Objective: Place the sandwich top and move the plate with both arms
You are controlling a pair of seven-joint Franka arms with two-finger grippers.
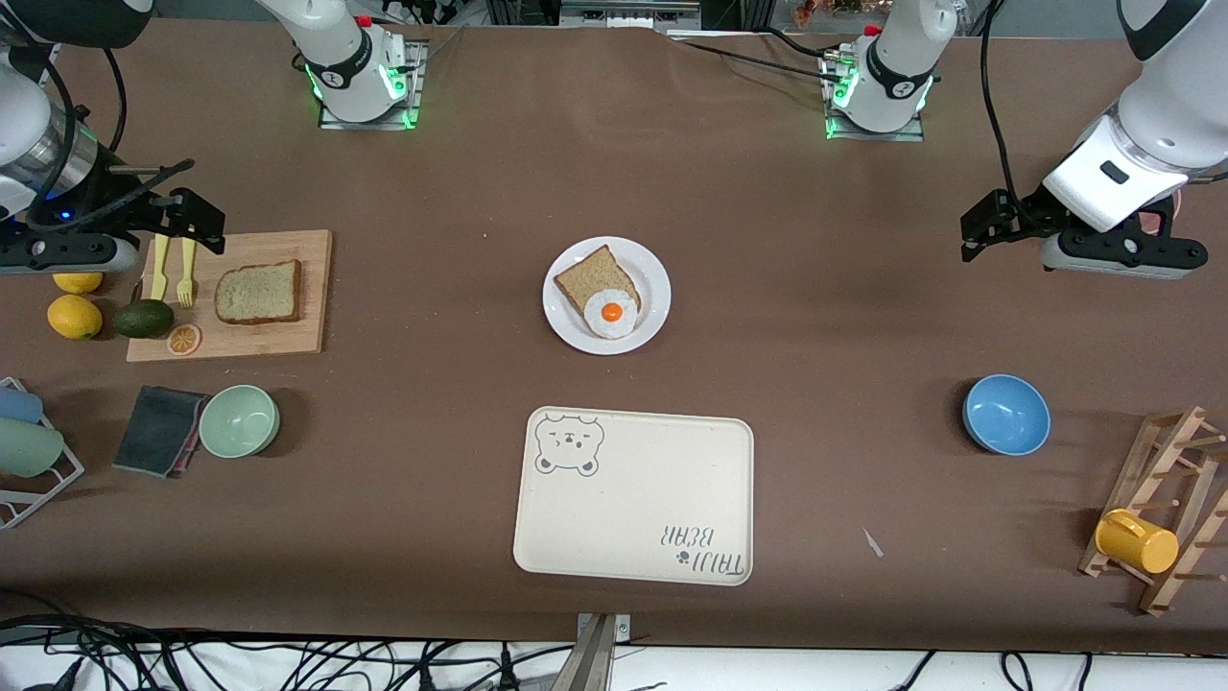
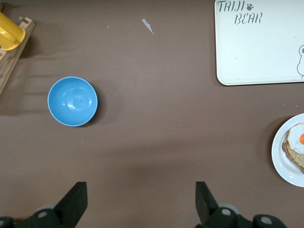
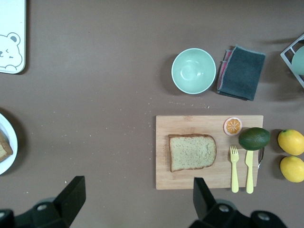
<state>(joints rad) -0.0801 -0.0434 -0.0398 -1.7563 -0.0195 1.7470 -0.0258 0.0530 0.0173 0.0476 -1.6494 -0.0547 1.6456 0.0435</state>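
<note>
The sandwich top (image 1: 257, 292) is a light tan bread slice lying flat on a wooden cutting board (image 1: 307, 336) toward the right arm's end of the table; it also shows in the right wrist view (image 3: 192, 152). The white plate (image 1: 654, 276) sits mid-table and holds a darker bread slice (image 1: 593, 275) with a fried egg (image 1: 611, 312) on it. My right gripper (image 1: 197, 226) is open and empty, up over the board's edge (image 3: 137, 186). My left gripper (image 1: 983, 228) is open and empty over bare table (image 2: 140, 190) at the left arm's end.
The board also holds a yellow fork (image 1: 186, 274), a knife, an avocado (image 1: 145, 319) and an orange slice. Two lemons (image 1: 74, 316), a green bowl (image 1: 239, 420) and a dark cloth (image 1: 158, 430) lie close by. A bear-print tray (image 1: 635, 496), a blue bowl (image 1: 1005, 414) and a wooden rack with a yellow mug (image 1: 1136, 540) lie nearer the camera.
</note>
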